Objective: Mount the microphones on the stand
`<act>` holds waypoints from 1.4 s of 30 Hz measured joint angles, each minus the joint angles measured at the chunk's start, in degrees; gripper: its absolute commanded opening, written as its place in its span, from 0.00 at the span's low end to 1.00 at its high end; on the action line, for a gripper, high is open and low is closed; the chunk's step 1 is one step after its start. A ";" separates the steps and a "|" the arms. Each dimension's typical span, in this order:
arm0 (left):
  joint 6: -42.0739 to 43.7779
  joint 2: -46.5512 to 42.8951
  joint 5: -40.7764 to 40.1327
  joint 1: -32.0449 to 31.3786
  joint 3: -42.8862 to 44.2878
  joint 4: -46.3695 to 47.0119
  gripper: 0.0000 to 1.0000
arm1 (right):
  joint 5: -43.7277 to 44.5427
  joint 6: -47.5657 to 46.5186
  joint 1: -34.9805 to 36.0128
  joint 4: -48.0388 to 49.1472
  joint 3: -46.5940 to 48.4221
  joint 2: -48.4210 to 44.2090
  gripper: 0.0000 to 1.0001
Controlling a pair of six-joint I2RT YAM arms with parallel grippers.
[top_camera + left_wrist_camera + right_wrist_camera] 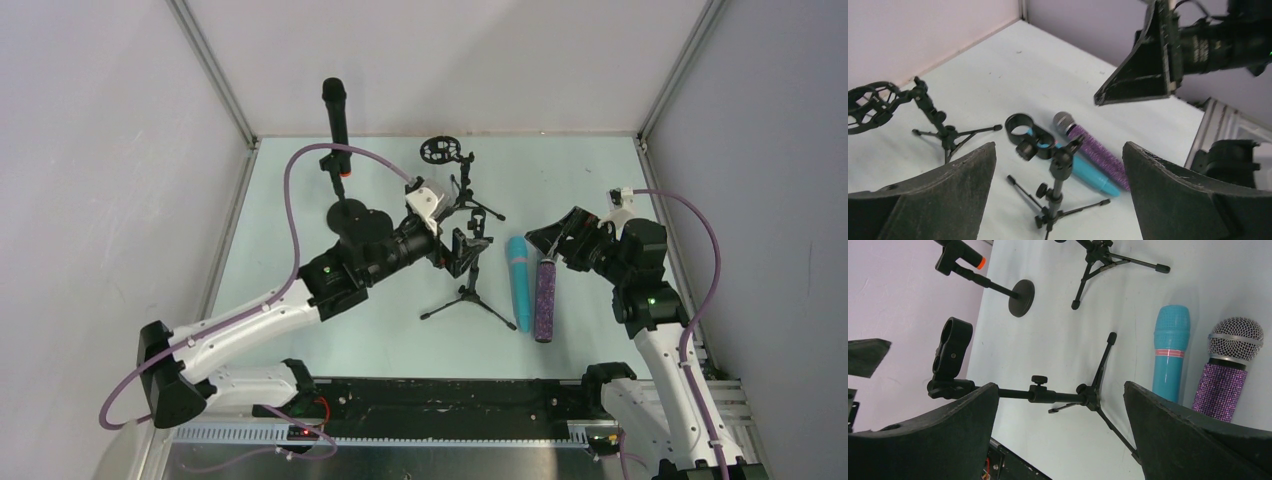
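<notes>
Left pincer (462,250) hung open by empty tripod stand (470,295), mid-bench (570,170). Right pincer (560,245) was open above purple mic (545,300), which lay beside cyan mic (520,280). Black mic (335,105) sat clipped near far-left corner.

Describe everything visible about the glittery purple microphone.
The purple microphone lies flat on the table, unheld. Its handle is glittery purple; its rounded head is silver mesh above a silver band. It lies close alongside the cyan microphone, heads pointing the same way; whether they touch is unclear.
</notes>
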 measured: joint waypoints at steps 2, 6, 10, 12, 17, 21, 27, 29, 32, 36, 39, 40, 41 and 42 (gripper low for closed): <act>-0.85 0.44 -1.25 -1.40 0.85 0.94 1.00 | 0.02 -0.02 0.00 -0.02 0.00 0.13 0.99; -2.80 2.99 -6.12 -4.13 3.58 1.90 1.00 | 0.02 -0.02 0.00 -0.04 -0.02 0.66 1.00; -5.60 7.10 -13.86 -7.30 6.84 2.12 1.00 | 0.00 -0.02 0.00 -0.04 -0.02 1.01 0.99; -7.02 9.73 -18.82 -9.40 8.94 1.62 1.00 | 0.00 -0.02 0.00 -0.02 -0.17 1.07 0.99; -10.19 16.48 -28.79 -12.02 15.72 -5.09 0.98 | 0.00 -0.04 0.00 -0.04 -0.90 1.07 1.00; -11.93 19.50 -32.59 -12.04 16.68 -7.89 0.92 | 0.00 -0.04 -0.07 -0.07 -1.18 1.07 1.00; -13.33 20.50 -34.21 -12.02 17.42 -7.80 0.65 | 0.00 -0.28 -0.11 -0.04 -1.18 1.07 0.99; -13.33 20.63 -34.21 -11.93 17.42 -7.78 0.58 | 0.00 -0.31 -0.13 -0.07 -1.18 1.07 0.99; -13.20 20.85 -33.81 -11.87 17.42 -7.78 0.49 | 0.00 -0.33 -0.15 -0.04 -1.18 1.07 1.00; -12.41 21.55 -30.82 -11.91 17.42 -9.57 0.26 | 0.00 -0.31 -0.17 0.00 -1.18 1.09 0.99; -11.08 21.73 -28.63 -11.91 17.42 -10.95 0.20 | -0.02 -0.31 -0.17 0.02 -1.18 1.09 0.99; -10.49 21.73 -27.89 -11.91 17.42 -11.06 0.19 | 0.00 -0.31 -0.17 0.02 -1.18 1.09 1.00; -9.68 21.73 -27.41 -11.89 17.42 -11.08 0.19 | -0.02 -0.31 -0.17 0.02 -1.18 1.09 0.99; -8.90 21.73 -26.95 -11.89 17.42 -11.15 0.18 | -0.04 -0.31 -0.20 0.02 -1.18 1.09 0.99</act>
